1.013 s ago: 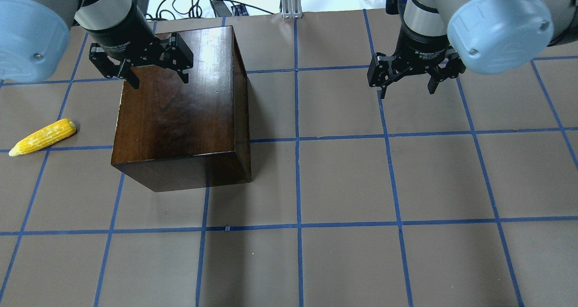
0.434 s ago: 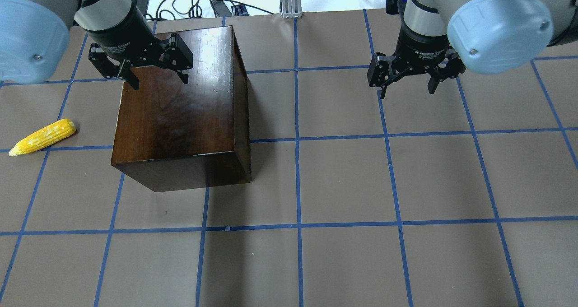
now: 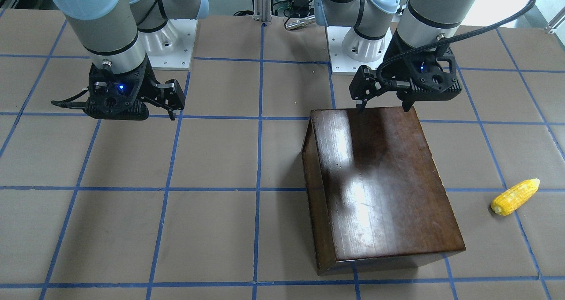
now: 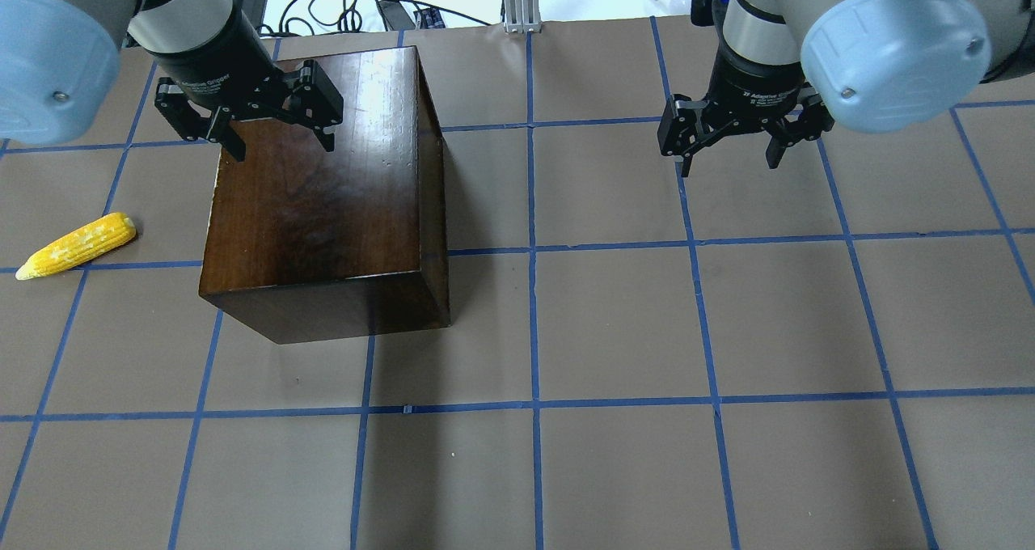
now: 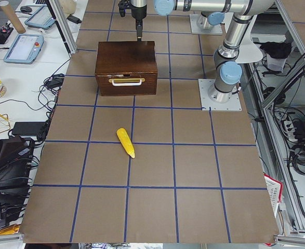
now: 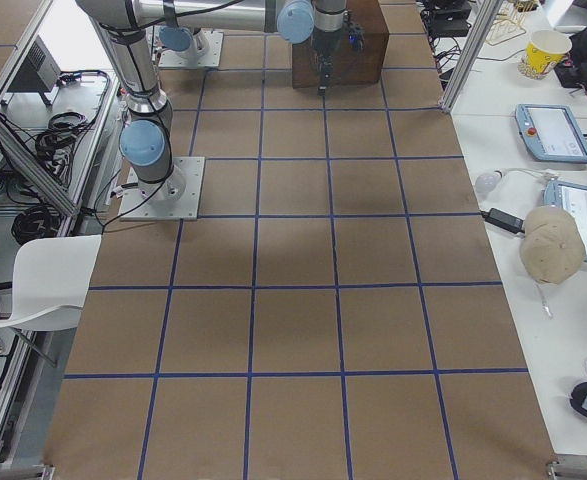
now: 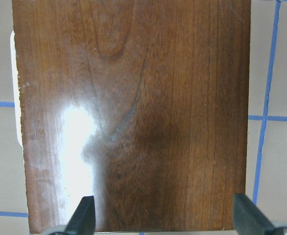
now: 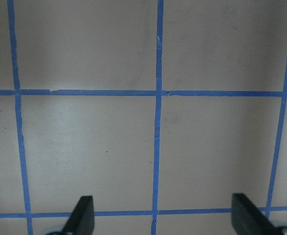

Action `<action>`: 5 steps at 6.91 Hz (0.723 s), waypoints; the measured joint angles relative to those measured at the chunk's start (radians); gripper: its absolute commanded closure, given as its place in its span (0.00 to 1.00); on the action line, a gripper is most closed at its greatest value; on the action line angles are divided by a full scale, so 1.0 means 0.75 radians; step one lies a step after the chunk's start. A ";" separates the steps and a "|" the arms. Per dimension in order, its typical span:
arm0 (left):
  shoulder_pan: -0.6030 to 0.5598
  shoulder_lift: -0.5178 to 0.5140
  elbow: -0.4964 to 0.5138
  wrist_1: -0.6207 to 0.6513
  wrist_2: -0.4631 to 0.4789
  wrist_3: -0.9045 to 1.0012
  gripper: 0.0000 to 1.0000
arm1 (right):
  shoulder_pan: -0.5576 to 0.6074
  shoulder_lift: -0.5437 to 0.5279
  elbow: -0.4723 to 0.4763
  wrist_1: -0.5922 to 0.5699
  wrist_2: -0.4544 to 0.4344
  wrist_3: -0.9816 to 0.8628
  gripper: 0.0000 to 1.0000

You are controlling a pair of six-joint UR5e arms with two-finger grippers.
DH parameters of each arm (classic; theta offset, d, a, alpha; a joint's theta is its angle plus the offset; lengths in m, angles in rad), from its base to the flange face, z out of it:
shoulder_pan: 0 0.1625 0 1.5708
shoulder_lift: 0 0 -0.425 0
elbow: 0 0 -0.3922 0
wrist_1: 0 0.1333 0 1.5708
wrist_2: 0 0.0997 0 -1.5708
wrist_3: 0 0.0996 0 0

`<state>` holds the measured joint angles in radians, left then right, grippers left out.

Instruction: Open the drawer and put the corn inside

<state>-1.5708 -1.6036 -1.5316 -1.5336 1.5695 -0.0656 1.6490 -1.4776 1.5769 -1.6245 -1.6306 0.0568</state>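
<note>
Glossy dark-brown wooden box (image 4: 315,210) sits on a brown-paper worktop (image 4: 614,323) gridded with blue tape (image 4: 534,323). Its drawer (image 5: 126,89), fronted by a pale handle (image 5: 127,81), is shut and faces the robot's left. The left gripper (image 4: 283,139) hovers above the box's edge nearest the robot, jaws spread wide and empty. The right gripper (image 4: 729,162) hangs over bare worktop well apart from the box, jaws likewise open, holding nothing. The yellow corn cob (image 4: 77,245) lies on the worktop to the robot's left of the box, near it but not touching.

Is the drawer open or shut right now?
Shut: in the left side view the drawer sits flush in the box, nothing pulled out.
</note>
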 measured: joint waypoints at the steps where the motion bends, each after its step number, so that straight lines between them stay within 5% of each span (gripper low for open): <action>1: 0.029 0.005 0.010 -0.007 0.007 0.032 0.00 | 0.000 0.000 0.000 0.000 0.000 0.000 0.00; 5: 0.353 -0.018 0.002 -0.075 -0.047 0.251 0.00 | 0.000 -0.001 0.000 -0.001 -0.001 0.000 0.00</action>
<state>-1.3064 -1.6174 -1.5303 -1.5900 1.5341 0.1226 1.6490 -1.4781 1.5769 -1.6256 -1.6313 0.0567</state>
